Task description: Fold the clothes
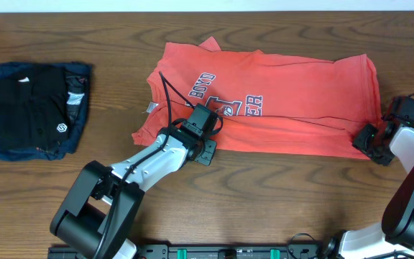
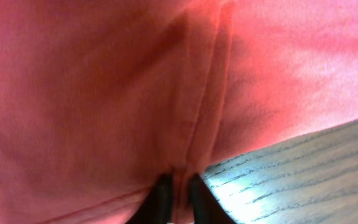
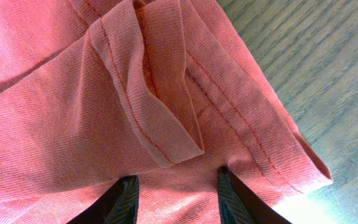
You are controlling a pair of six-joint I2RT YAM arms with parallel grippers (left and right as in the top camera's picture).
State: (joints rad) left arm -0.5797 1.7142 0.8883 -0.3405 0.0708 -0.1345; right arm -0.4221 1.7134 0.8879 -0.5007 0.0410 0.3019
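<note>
Among the clothes is one coral-red T-shirt (image 1: 286,101) lying across the middle and right of the table, its white-and-navy lettering facing up. My left gripper (image 1: 214,133) is at the shirt's near edge below the lettering. In the left wrist view its fingers (image 2: 161,198) stand close together, and the left gripper (image 2: 179,194) is shut on a pinch of the shirt (image 2: 104,93) beside a seam. My right gripper (image 1: 363,140) is at the shirt's near right corner. There the right gripper (image 3: 178,193) is open, its fingers (image 3: 128,196) set apart on flat cloth by the stitched hem (image 3: 166,124).
A folded black garment (image 1: 27,108) lies on a folded navy-blue one (image 1: 77,101) at the far left. A black cable (image 1: 167,93) of the left arm runs over the shirt's left part. Bare wooden table (image 1: 300,194) lies in front of the shirt.
</note>
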